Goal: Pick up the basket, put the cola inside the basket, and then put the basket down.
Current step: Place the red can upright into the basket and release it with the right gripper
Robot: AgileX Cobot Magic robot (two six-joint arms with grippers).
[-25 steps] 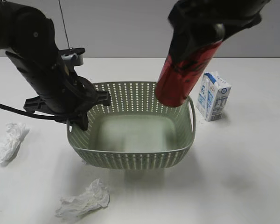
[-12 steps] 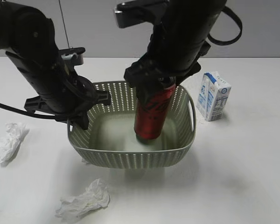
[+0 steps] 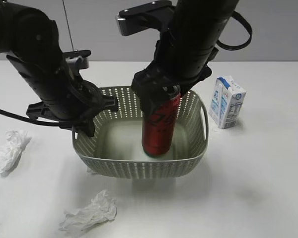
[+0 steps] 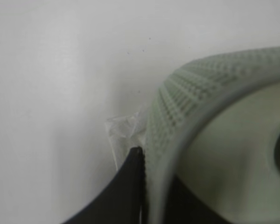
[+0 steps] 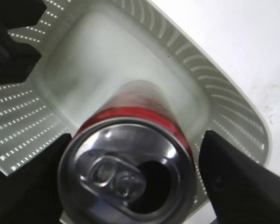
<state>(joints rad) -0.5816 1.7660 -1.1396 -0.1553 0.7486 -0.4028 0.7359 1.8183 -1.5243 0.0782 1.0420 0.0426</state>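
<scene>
So the right gripper [image 3: 165,94] had its jaws open around the top of the cola [image 3: 160,128], can upright inside the basket [image 3: 139,166], approx. centre-right; couldn't tell if its base touched the floor. Left gripper [image 3: 92,116] was at the basket's left rim w/ jaws clamped on the wall, one inside, one outside. Basket looked slightly off the table [image 3: 258,178]. A small carton [image 3: 227,102] stood to the right, crumpled tissues [image 3: 88,213] in front and left.

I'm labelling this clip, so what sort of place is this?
Probably a lab test bench, not a home: a bare white table against a plain grey wall, with staged props like the basket and crumpled paper.
</scene>
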